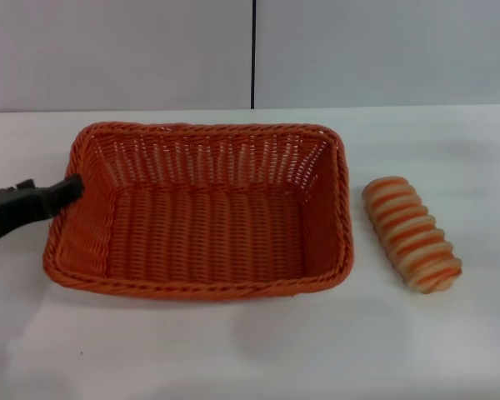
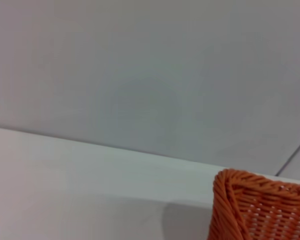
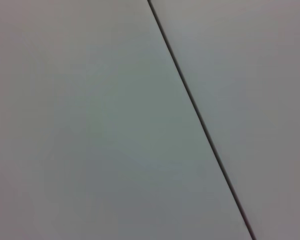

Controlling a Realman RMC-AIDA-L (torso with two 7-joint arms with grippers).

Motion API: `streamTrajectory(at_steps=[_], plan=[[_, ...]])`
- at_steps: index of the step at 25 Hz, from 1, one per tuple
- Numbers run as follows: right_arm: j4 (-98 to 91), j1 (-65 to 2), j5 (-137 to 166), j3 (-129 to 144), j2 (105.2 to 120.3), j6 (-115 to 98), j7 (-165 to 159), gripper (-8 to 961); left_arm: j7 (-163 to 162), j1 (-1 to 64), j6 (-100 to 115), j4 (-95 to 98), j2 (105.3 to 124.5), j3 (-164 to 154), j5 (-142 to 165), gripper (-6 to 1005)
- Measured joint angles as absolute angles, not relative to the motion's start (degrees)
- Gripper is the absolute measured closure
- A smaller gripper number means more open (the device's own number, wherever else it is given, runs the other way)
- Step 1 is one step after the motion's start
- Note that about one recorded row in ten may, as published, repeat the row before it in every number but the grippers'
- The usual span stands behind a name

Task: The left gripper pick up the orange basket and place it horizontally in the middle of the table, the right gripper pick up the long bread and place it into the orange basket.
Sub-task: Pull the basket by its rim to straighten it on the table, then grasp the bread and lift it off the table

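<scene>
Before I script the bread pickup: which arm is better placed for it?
Probably right. The long bread lies on the table right of the orange basket, while the left gripper sits at the basket's far left rim. The right gripper isn't in view.

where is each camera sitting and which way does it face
Head view: high on the robot, looking down at the table, orange basket and long bread; left gripper at the basket's left end.
Left wrist view: low beside the basket's corner, facing the wall; no robot parts. Both share the basket.
Right wrist view: faces the wall seam; no robot parts.
</scene>
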State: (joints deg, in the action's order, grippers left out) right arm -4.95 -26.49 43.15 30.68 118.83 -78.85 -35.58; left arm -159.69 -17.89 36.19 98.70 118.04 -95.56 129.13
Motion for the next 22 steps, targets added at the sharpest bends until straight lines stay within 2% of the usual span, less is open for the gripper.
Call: streamTrajectory(at_steps=[8,12,16,22], plan=[[-7.12,-24.25,44.37,34.27,118.74,-79.78,-37.78,307,-146.18,-14.45,41.68,95.94,118.04,-83.1,115.61,223],[-13.9,-21.86,50.68,37.53,118.44,-77.99,-43.71,307,-136.02,-12.15,42.1,91.62,118.16,-79.48,108.18,217],[-29.89,-18.48,69.71,38.6,117.96,-73.73,-64.08,306,-119.22,-8.32,43.14,82.11,118.2,-75.09,94.35,220],[-54.15,-17.72,102.7,38.23,118.34,-74.54,-96.99,306,-91.68,-1.59,55.62,62.51,118.31,-66.21,70.98,229]])
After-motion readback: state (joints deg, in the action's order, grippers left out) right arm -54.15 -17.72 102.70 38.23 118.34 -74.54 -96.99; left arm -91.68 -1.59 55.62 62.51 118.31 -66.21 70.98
